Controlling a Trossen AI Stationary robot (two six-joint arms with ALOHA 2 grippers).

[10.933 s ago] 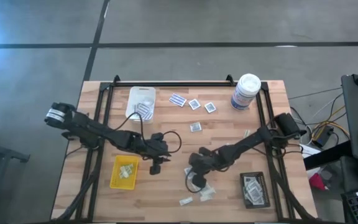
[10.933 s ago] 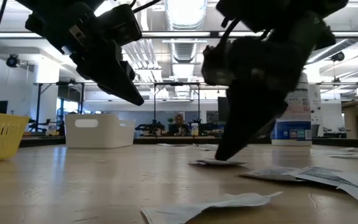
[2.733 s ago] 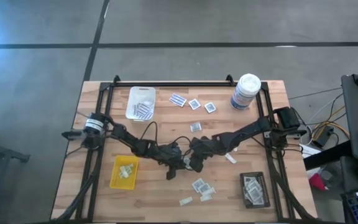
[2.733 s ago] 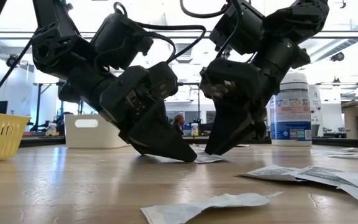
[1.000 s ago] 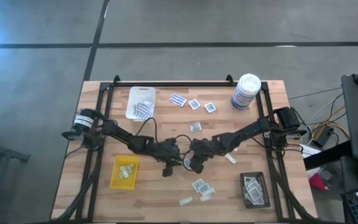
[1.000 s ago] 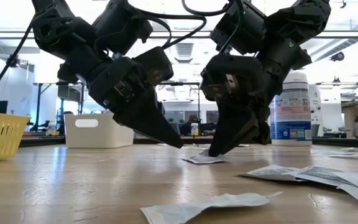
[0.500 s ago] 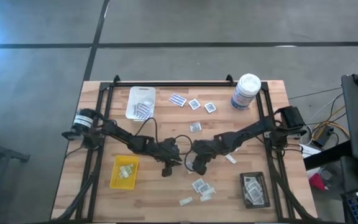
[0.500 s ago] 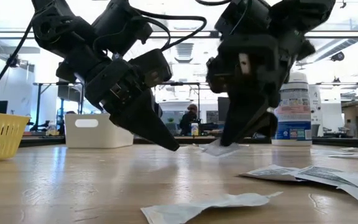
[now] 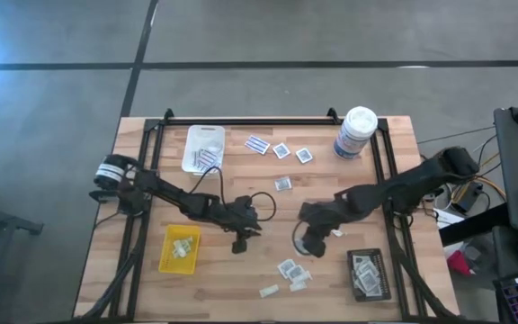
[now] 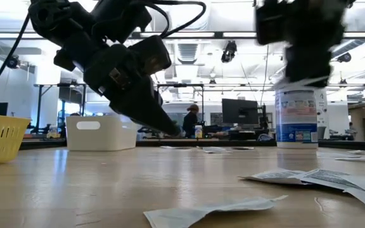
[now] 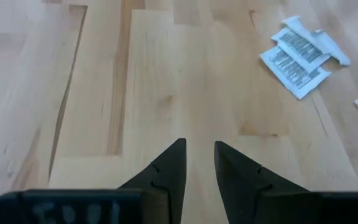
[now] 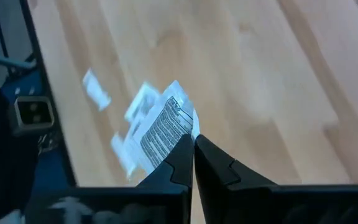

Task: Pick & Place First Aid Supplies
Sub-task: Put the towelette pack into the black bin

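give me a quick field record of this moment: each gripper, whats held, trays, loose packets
right gripper: shut on a printed packet, lifted off the table
left gripper: open, holds nothing, low over bare wood mid-table
white tray: far left, striped strips inside
yellow tray: near left, pale packets inside
black tray: near right, packets inside
loose packets: cluster near the front edge; more by the canister

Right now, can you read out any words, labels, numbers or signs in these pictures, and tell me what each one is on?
Nothing reads clearly.
Canister: blue label with print, too small to read.
Packet in the shut right gripper: lines of dark print, blurred.
Packets on the table: dark print, unreadable.
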